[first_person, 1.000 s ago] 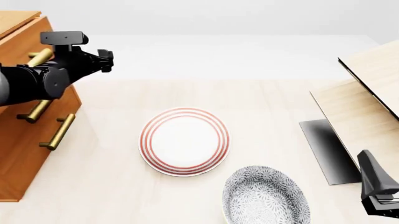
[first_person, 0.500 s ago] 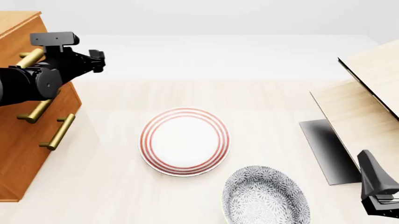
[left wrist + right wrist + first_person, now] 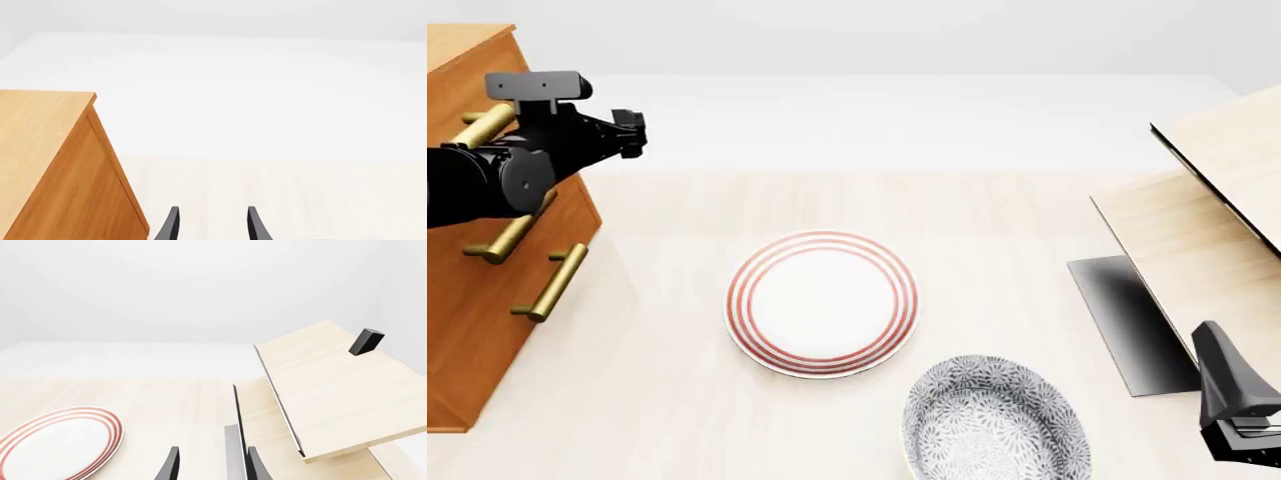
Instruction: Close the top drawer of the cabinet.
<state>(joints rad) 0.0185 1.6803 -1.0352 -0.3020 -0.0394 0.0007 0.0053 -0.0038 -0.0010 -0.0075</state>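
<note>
The orange-brown cabinet [image 3: 467,330] stands at the table's left edge. The top drawer [image 3: 483,127] shows only its brass bar handle. My left arm hides the rest of its front, which looks level with the lower fronts. My left gripper [image 3: 630,135] hovers just right of that handle and past the cabinet's front corner. It is open, with nothing between its fingers. The left wrist view shows the cabinet's side [image 3: 60,175] beside the left gripper [image 3: 212,227]. My right gripper [image 3: 1214,350] rests low at the near right, open and empty, and the right wrist view shows the same [image 3: 212,467].
A red-ringed white plate [image 3: 822,303] lies mid-table, and a grey patterned plate [image 3: 997,418] sits nearer, to its right. A pale slanted wooden structure [image 3: 1201,220] on a dark base [image 3: 1128,320] fills the right side. Two lower brass handles [image 3: 554,282] stick out from the cabinet.
My left arm has moved left toward the cabinet, and the top drawer's front and handle have slid back in with it. The right arm has not moved.
</note>
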